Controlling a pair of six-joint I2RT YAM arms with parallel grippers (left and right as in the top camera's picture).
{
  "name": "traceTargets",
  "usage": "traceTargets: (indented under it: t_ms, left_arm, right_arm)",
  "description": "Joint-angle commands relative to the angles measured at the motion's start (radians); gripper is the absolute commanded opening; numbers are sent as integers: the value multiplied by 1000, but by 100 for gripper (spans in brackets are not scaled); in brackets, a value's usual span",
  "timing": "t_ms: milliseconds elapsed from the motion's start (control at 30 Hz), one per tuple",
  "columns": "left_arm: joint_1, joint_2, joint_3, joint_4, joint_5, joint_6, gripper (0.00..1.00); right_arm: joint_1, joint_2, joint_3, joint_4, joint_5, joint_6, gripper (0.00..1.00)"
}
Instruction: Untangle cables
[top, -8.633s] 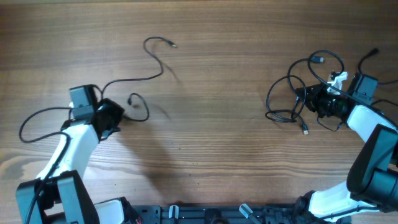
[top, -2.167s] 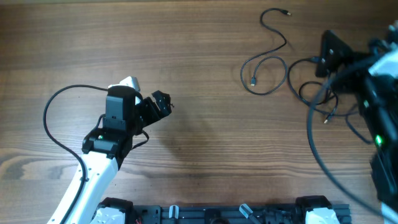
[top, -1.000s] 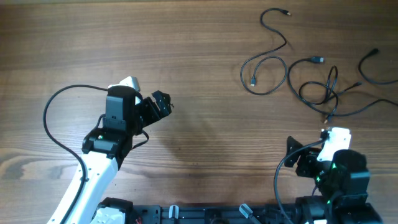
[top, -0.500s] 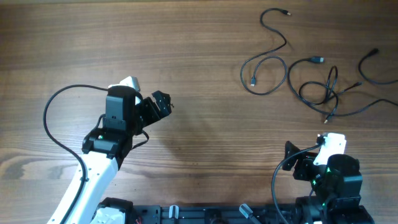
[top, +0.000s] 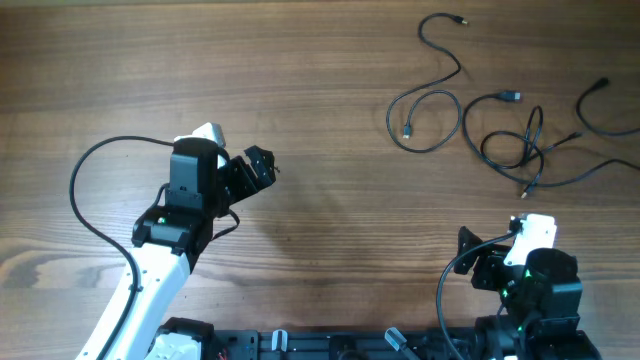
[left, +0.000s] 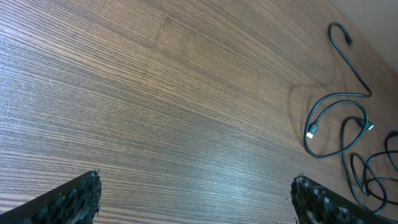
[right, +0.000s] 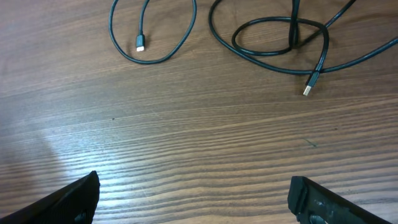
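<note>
Currently, the thin black flexible cables (top: 528, 150) lie on the far right part of the brown wood-grain worktop (top: 300, 60). One single looped strand (top: 389, 118) lies apart at the left of the group. Just beside it, to the right, further strands cross in a small knot; how many cross there cannot be told. A curved outer strand (top: 582, 110) lies near the right edge. The small plug ends rest flat on the wood.

The right gripper (top: 472, 258) sits at the near edge, below the knot and well apart from it. Its jaws stand wide, with bare wood between them. In the right wrist view, the loop and the knot lie ahead of the jaws and touch neither.

The left gripper (top: 262, 170) is over the left half of the worktop, well apart from all the cables. Its jaws also stand wide and hold nothing. In the left wrist view, the cables appear at the far right, beyond the jaws.
</note>
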Motion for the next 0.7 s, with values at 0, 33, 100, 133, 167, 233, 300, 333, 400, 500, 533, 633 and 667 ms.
traceTargets:
  t_ms: [0,33,100,133,167,233,300,333,400,500,533,633,667]
  left_arm:
    - [4,-2,-1,2,-3,16,100]
    - [4,-2,-1,2,-3,16,100]
    - [4,-2,-1,2,-3,16,100]
    - [4,-2,-1,2,-3,16,100]
    - [4,-2,-1,2,-3,16,100]
    - [4,-2,-1,2,-3,16,100]
    - [4,-2,-1,2,-3,16,100]
    - [4,-2,-1,2,-3,16,100]
    - [4,-2,-1,2,-3,16,100]
    - [4,-2,-1,2,-3,16,100]
    - [4,-2,-1,2,-3,16,100]
    - [4,-2,-1,2,-3,16,100]
    - [4,-2,-1,2,-3,16,100]
  right_arm:
    - [-2,-44,-11,55,22,-5,100]
    - [-2,-53,-11,98,22,-5,100]
    - [-2,-73,-12,217,22,-5,100]
    - [-2,-84,-12,292,22,-5,100]
    - [-2,-97,-12,352,22,-4,100]
    - [-2,-120,-12,426,22,-5,100]
    - [-2,-148,-12,449,22,-5,100]
    - [-2,-161,-12,446,22,-4,100]
    - [-2,-206,-12,448,22,-4,100]
    - [-2,-232,-12,484,22,-4,100]
    - [-2,-232,-14,510,22,-2,100]
    - [-2,-232,-26,545,22,-3,100]
    - [-2,-232,-30,550,22,-3,100]
